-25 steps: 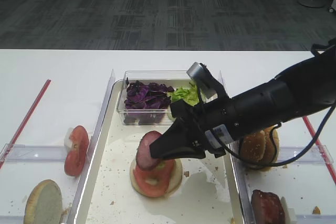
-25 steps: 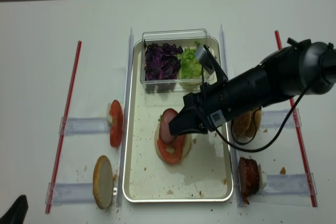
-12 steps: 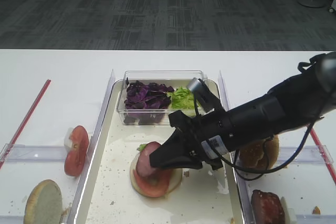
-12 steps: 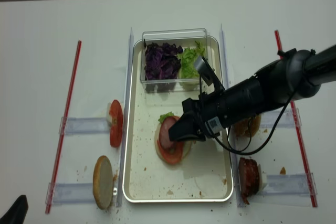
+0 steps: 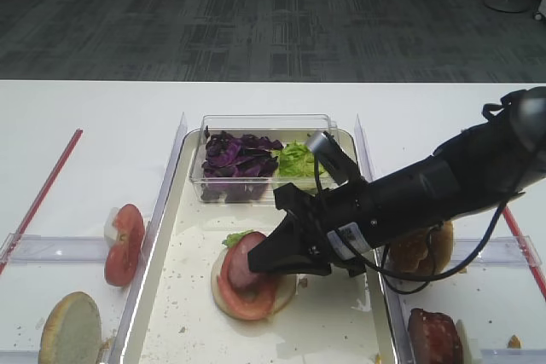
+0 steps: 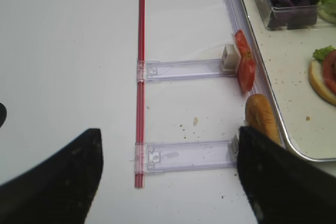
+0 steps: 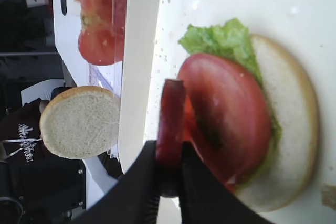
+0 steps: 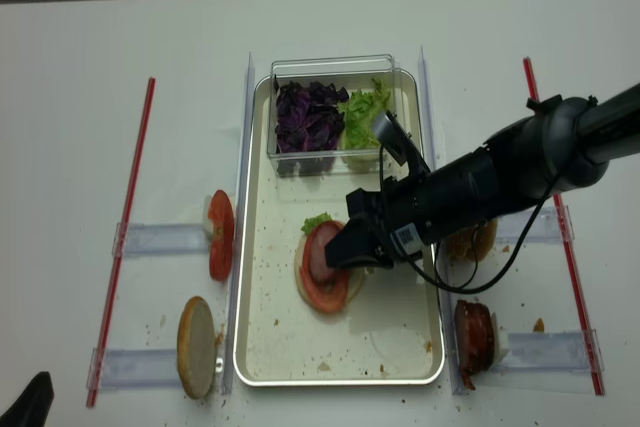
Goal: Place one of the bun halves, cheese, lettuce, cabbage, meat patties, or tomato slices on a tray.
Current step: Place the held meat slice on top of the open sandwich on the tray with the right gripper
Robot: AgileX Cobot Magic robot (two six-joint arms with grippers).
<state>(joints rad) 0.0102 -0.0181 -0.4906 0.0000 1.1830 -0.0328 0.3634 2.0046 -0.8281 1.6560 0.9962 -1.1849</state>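
Patty over the bun stack, mid-tray.
I see the right gripper [image 7: 167, 174] clenched on a meat patty [image 7: 170, 124], edge-up against the tomato slice [image 7: 226, 114] on the tray [image 5: 333, 330].

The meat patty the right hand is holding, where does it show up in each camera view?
Exterior high: meat patty low centre, on the stack.
Realsense: centre, at the right hand's tip.
Right wrist: centre, edge-on, pinched.
Left wrist: cannot tell; only the stack's edge shows.
Shared landmark: the tomato slice beneath it.
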